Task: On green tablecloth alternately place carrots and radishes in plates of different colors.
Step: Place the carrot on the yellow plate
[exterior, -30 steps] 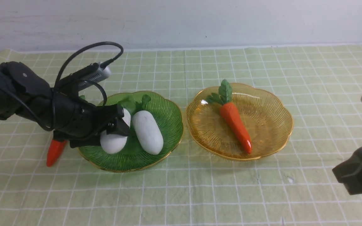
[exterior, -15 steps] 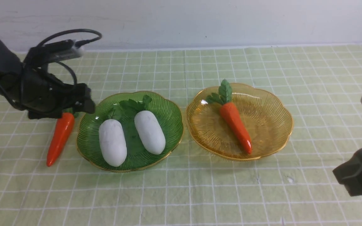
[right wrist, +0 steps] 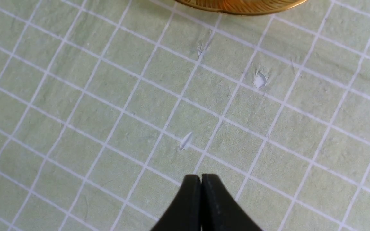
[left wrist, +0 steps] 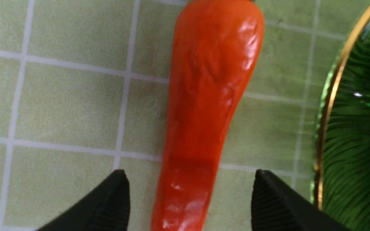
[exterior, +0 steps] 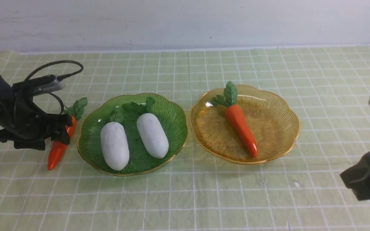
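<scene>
On the green tablecloth (exterior: pixel 185 199) a dark green plate (exterior: pixel 175 128) holds two white radishes (exterior: pixel 115 146) (exterior: pixel 153 135) side by side. One orange carrot (exterior: pixel 241 126) lies in the amber plate (exterior: pixel 281 128). A second carrot (exterior: pixel 56 154) lies on the cloth just left of the green plate. My left gripper (exterior: pixel 63 132) is low over its middle. In the left wrist view this carrot (left wrist: pixel 210 96) runs between the open gripper's (left wrist: pixel 188 175) fingers (left wrist: pixel 268 199), with a gap on each side. My right gripper (exterior: pixel 348 176) (right wrist: pixel 201 177) is shut and empty at the near right.
The gold rim of the green plate (left wrist: pixel 328 112) lies close beside the left gripper's inner finger. The amber plate's edge (right wrist: pixel 242 8) sits ahead of the right gripper. A white wall (exterior: pixel 185 22) bounds the far side. Small white nicks (right wrist: pixel 259 80) mark the cloth.
My left gripper left the radish in the green plate, rose and swung left, then came down over the carrot on the cloth. Its fingers have narrowed a little. The right arm stayed still.
</scene>
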Robot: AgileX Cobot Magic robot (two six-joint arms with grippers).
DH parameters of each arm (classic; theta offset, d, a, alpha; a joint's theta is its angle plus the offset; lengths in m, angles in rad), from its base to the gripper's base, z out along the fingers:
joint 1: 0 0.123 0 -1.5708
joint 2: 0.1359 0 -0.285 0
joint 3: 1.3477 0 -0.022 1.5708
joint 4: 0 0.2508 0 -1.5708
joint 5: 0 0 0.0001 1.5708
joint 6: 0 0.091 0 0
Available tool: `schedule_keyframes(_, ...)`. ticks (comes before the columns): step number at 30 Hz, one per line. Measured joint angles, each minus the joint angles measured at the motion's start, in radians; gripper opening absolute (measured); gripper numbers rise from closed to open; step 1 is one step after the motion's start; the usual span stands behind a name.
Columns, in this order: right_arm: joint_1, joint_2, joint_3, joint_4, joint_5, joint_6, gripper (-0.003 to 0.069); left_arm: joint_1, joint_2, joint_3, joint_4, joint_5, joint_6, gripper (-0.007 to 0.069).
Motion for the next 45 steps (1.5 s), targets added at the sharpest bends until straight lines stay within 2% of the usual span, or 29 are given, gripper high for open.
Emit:
schedule_keyframes(4,0.0,0.0,0.0,0.0,0.0,0.0,-0.0015,0.0,0.041,-0.002,0.0,-0.018,0.002,0.0375)
schedule_keyframes(9,0.0,0.0,0.0,0.0,0.0,-0.002,-0.0015,0.01,0.051,-0.01,0.005,0.01,-0.001,0.0207)
schedule_keyframes(15,0.0,0.0,0.0,0.002,-0.004,-0.002,-0.0015,0.039,-0.044,-0.15,0.001,0.236,-0.044,0.0213)
schedule_keyframes(19,0.0,0.0,0.0,0.018,-0.009,-0.002,-0.0015,0.015,-0.127,-0.261,-0.096,0.359,-0.116,0.0213)
schedule_keyframes(24,0.0,0.0,0.0,0.045,-0.017,-0.002,-0.0015,-0.157,-0.128,-0.293,-0.276,0.432,-0.138,0.0213)
schedule_keyframes(28,0.0,0.0,0.0,0.048,-0.018,-0.002,-0.0015,-0.345,-0.062,-0.293,-0.369,0.343,-0.158,0.0213)
schedule_keyframes(30,0.0,0.0,0.0,0.048,-0.018,-0.002,-0.0015,-0.39,-0.043,-0.296,-0.388,0.305,-0.165,0.0213)
schedule_keyframes(32,0.0,0.0,0.0,0.048,-0.018,-0.003,-0.0015,-0.495,0.009,-0.299,-0.428,0.205,-0.179,0.0213)
schedule_keyframes(35,0.0,0.0,0.0,0.048,-0.018,-0.003,-0.0015,-0.577,0.055,-0.3,-0.456,0.103,-0.184,0.0244)
schedule_keyframes(37,0.0,0.0,0.0,0.048,-0.018,-0.003,-0.0015,-0.638,0.099,-0.3,-0.472,0.021,-0.184,0.0321)
schedule_keyframes(38,0.0,0.0,0.0,0.048,-0.018,-0.003,-0.0015,-0.643,0.102,-0.3,-0.472,0.017,-0.184,0.0327)
schedule_keyframes(39,0.0,0.0,0.0,0.048,-0.018,-0.008,-0.0015,-0.654,0.117,-0.3,-0.475,-0.006,-0.185,0.0377)
schedule_keyframes(41,0.0,0.0,0.0,0.048,-0.018,-0.01,-0.0015,-0.657,0.127,-0.3,-0.485,-0.02,-0.185,0.0426)
schedule_keyframes(45,0.0,-0.009,0.0,0.043,-0.003,-0.016,-0.0015,-0.657,0.128,-0.3,-0.509,-0.032,-0.182,0.0482)
